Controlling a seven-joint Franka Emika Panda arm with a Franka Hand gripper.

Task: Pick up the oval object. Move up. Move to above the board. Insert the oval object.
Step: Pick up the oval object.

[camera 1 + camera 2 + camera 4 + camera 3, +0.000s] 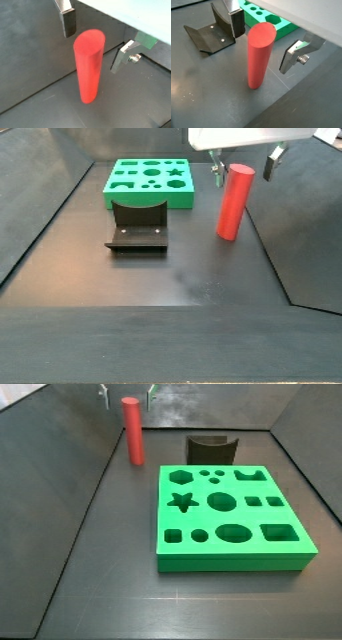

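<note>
While the oval object (132, 430) stands upright at the far left of the floor, your gripper (123, 390) hovers over it, fingers (236, 23) spread either side, pinching nothing. It looks stiff, light and smooth, so grab near the top. Right of it sit the fixture (210, 450) and the board (230, 518), neither blocking you.

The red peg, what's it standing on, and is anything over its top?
The oval object stands upright on the bare dark floor. The open gripper hangs over its top, fingers either side, not touching. Its bottom face is hidden.
</note>
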